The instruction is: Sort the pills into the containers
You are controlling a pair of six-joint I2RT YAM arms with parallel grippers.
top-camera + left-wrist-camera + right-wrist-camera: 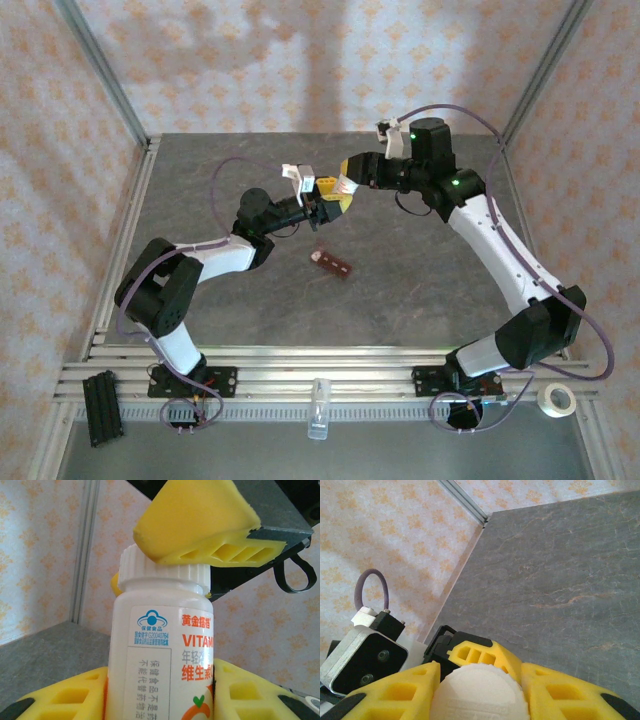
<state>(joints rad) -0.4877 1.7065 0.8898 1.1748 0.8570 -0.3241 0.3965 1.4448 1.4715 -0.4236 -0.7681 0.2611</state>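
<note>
Table [420, 290], lying beneath both my grippers; bottle [160, 645], raised off it and pinched at the body by my left gripper [159, 697], which I judge braces it against turning; containers [332, 264], resting on the table below my fingers on the side toward my bases, well apart from them, ready to receive pills that are presumably inside the bottle; cap [477, 692], pinched from either side by my right gripper [479, 702], apparently for unscrewing.
</note>
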